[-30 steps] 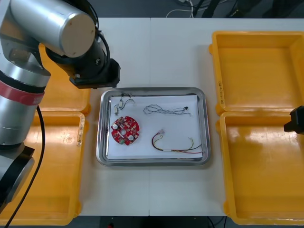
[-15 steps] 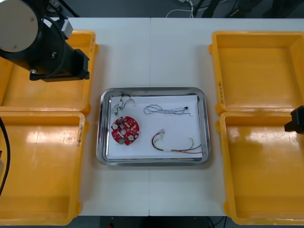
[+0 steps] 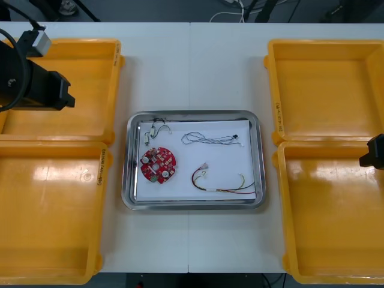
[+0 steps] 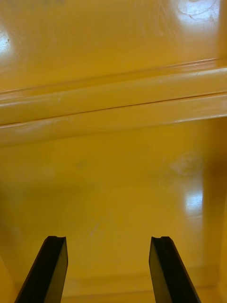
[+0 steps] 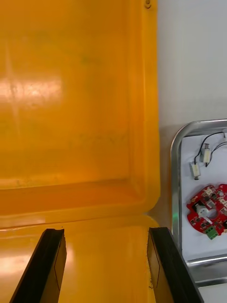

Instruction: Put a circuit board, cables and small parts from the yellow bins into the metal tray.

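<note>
Circuit board (image 3: 158,165) — round, red — in metal tray (image 3: 195,204); left hand (image 5: 106,231), right hand (image 4: 108,239) released over yellow bins (image 3: 54,216)

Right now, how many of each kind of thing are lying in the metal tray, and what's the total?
In the metal tray:
round red circuit board: 1
cables: 2
small metal parts: 2
Total: 5
</note>
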`<action>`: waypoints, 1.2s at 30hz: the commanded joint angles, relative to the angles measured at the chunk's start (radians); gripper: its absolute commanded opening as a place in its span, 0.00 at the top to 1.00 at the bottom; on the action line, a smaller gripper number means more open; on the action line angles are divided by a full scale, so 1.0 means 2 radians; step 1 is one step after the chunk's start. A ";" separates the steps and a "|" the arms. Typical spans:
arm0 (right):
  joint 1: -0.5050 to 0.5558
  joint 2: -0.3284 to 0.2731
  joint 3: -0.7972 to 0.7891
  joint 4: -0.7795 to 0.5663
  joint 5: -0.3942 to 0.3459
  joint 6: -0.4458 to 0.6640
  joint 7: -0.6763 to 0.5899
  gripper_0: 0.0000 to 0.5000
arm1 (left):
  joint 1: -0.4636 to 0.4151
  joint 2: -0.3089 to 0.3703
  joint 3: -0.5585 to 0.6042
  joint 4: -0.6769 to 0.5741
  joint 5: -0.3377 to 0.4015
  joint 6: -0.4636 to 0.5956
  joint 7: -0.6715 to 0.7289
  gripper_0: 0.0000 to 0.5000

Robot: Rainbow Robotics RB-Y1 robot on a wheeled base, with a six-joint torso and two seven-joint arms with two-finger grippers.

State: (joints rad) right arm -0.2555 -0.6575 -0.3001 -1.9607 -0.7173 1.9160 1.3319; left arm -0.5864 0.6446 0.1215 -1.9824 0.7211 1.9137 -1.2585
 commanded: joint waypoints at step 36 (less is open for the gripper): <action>0.005 -0.022 -0.016 -0.004 -0.003 0.002 0.007 0.00 | 0.204 0.064 0.135 -0.096 0.017 0.003 -0.158 0.00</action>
State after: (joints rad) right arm -0.2548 -0.6579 -0.3005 -1.9606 -0.7174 1.9160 1.3319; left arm -0.2011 0.7251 0.3575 -2.1386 0.7488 1.9139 -1.5141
